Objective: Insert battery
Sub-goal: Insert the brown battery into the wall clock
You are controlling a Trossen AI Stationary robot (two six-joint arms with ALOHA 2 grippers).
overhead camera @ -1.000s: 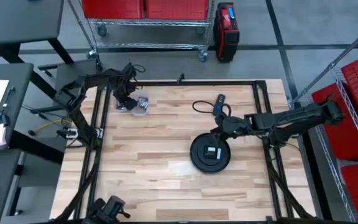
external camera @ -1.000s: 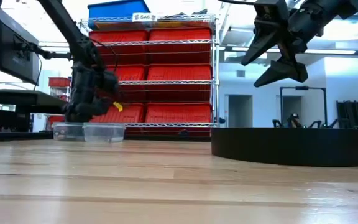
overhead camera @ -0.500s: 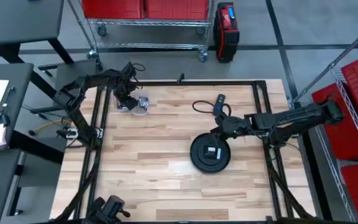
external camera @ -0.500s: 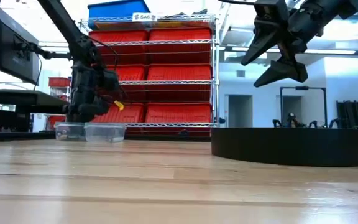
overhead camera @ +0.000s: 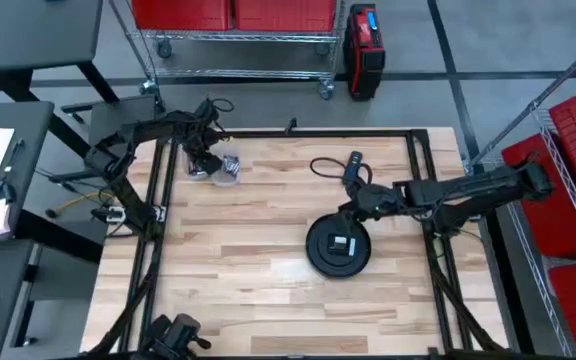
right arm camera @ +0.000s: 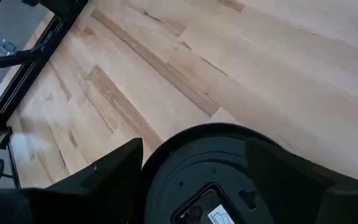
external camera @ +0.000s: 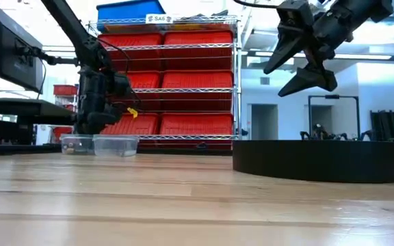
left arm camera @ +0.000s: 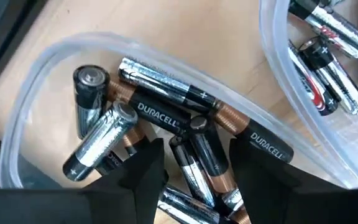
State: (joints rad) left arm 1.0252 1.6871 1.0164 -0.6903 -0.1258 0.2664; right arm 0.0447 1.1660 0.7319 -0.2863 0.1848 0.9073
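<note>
Batteries (left arm camera: pixel 166 118) heaped in clear tub (left arm camera: pixel 30 112); left hand (left arm camera: pixel 191 168) open astride one, unclamped; right hand (external camera: pixel 305 51) open, empty, above black disc (overhead camera: pixel 339 245).

"DURACELL" on two copper-topped batteries (left arm camera: pixel 166 118) in the clear tub (left arm camera: pixel 27 106)

on the wooden surface (external camera: pixel 149 198) a low black round device (external camera: pixel 319 160) sits. the right tool (external camera: pixel 298 60) hangs above it, fingers spread wide. far off to the device's left, the left tool (external camera: pixel 91 123) dips over two clear tubs (external camera: pixel 99 144), red shelf bins (external camera: pixel 183 82) behind.
</note>
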